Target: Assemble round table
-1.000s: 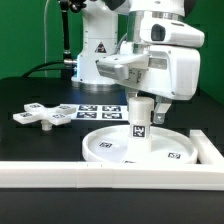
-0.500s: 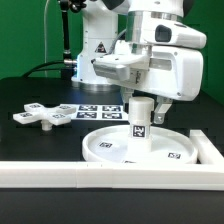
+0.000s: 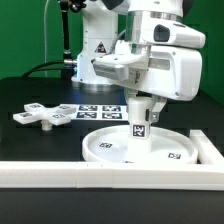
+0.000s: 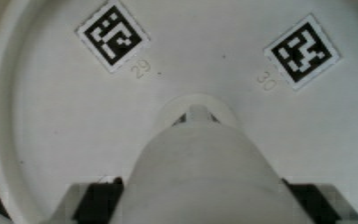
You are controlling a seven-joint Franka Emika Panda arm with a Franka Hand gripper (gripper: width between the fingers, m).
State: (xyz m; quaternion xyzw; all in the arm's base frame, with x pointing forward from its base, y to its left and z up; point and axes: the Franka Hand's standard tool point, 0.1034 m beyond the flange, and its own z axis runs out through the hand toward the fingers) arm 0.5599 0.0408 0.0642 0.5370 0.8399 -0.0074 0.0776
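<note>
The claw (image 3: 142,101) is clenched on the upper end of the short cylinder leg (image 3: 139,128), one finger on each side, and it holds the leg over the middle of the round disc (image 3: 95,141). In the exterior view the leg is not quite upright: its top leans a little toward the exterior view's right, and the black-and-white tag on its side is tipped with it. Its lower end sits inside the disc's raised rim, but the pictures do not show whether it touches the disc's floor or hangs just above it. The disc lies flat on the black table (image 3: 30,95), near the long white border wall (image 3: 100,172) that runs along the near edge. Well apart from it, toward the exterior view's left, the cross-shaped base (image 3: 42,116) stands on its short stem on the table with its tags facing up. The marker board (image 3: 100,109) lies between the base and the disc, a little farther back. In the wrist view the leg (image 4: 202,165) stands out pale and broad between the claw's (image 4: 202,203) dark fingers (image 4: 99,202), and beyond it lies the disc's (image 4: 194,75) white floor with two square tags on it.
</note>
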